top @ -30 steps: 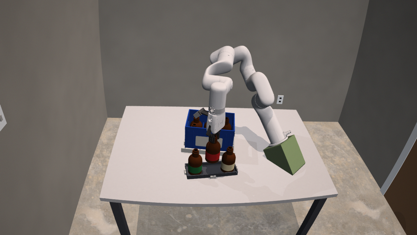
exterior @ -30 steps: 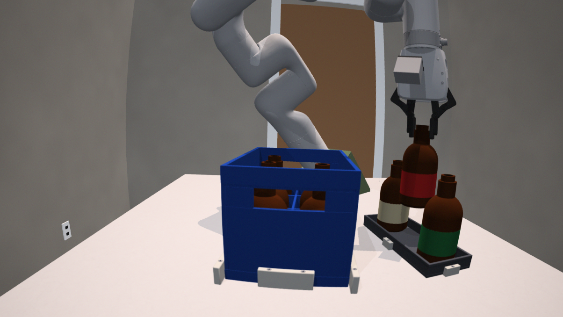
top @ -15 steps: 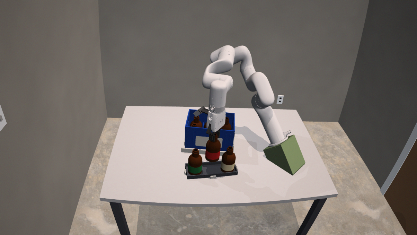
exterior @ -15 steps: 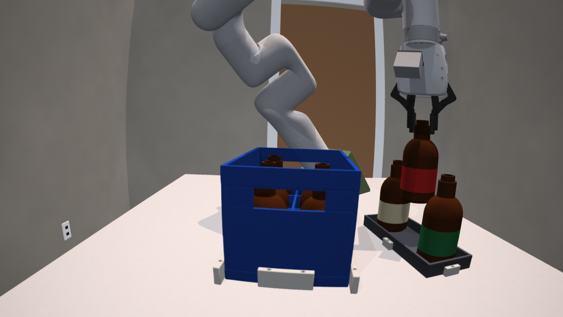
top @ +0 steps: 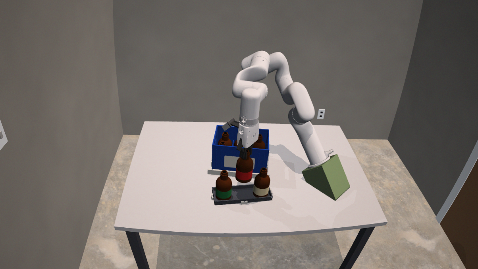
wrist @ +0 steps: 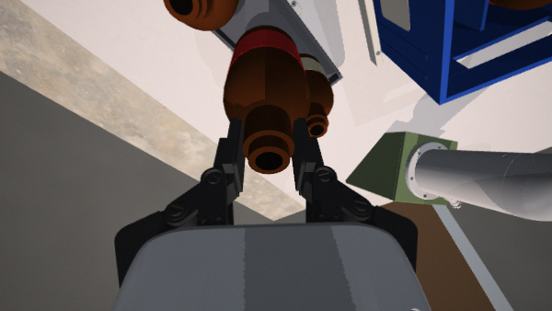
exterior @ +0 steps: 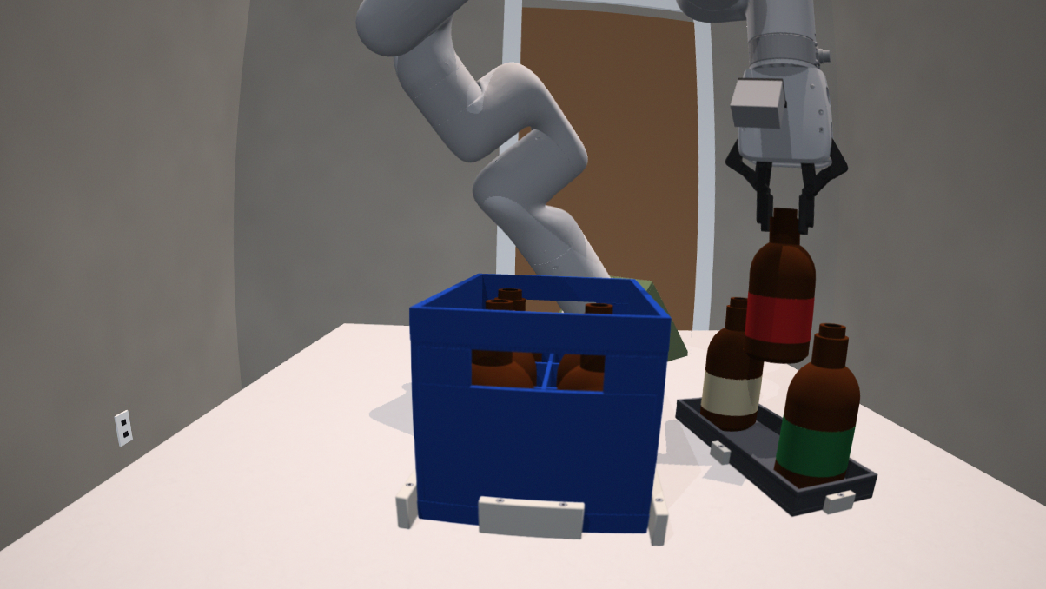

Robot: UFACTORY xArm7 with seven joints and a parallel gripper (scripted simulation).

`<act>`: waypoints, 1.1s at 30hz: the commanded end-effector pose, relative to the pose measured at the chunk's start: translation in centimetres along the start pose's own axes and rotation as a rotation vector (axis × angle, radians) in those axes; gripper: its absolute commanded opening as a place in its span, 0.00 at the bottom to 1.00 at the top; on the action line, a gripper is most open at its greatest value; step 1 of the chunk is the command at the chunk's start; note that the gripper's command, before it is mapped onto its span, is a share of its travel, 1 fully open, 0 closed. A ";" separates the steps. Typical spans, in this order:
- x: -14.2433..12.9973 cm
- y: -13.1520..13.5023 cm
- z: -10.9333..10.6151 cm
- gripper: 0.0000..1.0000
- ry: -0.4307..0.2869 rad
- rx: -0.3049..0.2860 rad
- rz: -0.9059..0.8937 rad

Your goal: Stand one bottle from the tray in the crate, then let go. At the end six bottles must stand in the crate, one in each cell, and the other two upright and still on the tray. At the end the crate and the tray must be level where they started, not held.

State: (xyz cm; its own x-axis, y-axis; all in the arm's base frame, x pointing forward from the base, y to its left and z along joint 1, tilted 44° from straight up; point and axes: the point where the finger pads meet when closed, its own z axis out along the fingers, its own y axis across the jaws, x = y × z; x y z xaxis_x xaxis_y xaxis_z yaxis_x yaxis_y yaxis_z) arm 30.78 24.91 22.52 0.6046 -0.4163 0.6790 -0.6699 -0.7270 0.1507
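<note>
The gripper (top: 244,154) (exterior: 785,219) (wrist: 268,134) pinches the red-labelled bottle (top: 244,167) (exterior: 780,292) (wrist: 267,83) by its neck, a finger on either side, and the bottle hangs below it with its long axis upright, clear of the tray (top: 243,200) (exterior: 753,442) (wrist: 332,74). What the coming move turns on is the sideways offset: the blue crate (top: 218,156) (exterior: 538,439) (wrist: 409,57) stands beside the tray, on the side toward the back wall, and the bottle's base looks lower than the crate's rim, so it probably needs more lift before it crosses. The gripper hides part of the crate from above, so the free cell is hard to place; it may be toward the tray side. The green-labelled bottle (top: 223,187) (exterior: 817,417) (wrist: 202,11) and the cream-labelled bottle (top: 261,183) (exterior: 731,380) (wrist: 319,92) stand upright at opposite ends of the tray. Crate and tray rest level on a pale table (top: 167,187) (exterior: 255,468) (wrist: 184,115), in a room with grey walls and a mottled floor.

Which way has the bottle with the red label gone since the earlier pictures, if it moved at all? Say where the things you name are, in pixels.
Yes: upward. The red-labelled bottle (top: 244,171) (exterior: 780,310) (wrist: 267,78) hangs slightly higher above the tray (top: 243,200) (exterior: 794,506).
</note>
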 end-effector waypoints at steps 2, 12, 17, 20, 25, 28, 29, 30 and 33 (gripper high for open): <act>0.0 -0.1 -0.6 0.00 0.000 0.005 0.000; 0.0 -0.1 -1.3 0.00 0.000 0.005 0.000; 0.0 -0.1 -1.6 0.00 0.000 0.005 0.000; 0.0 -0.1 -1.6 0.00 0.000 0.005 0.000; 0.0 -0.1 -1.7 0.00 0.000 0.005 0.000; 0.0 -0.1 -1.7 0.00 0.000 0.005 0.000; 0.0 -0.1 -1.7 0.00 0.000 0.005 0.000; 0.0 -0.1 -1.7 0.00 0.000 0.005 0.000; 0.0 -0.1 -1.7 0.00 0.000 0.005 0.000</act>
State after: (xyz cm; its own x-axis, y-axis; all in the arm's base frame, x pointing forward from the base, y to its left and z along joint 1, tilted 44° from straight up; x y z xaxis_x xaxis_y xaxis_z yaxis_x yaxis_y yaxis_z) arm 30.14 25.71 23.58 0.6046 -0.4163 0.6791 -0.6700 -0.7268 0.1510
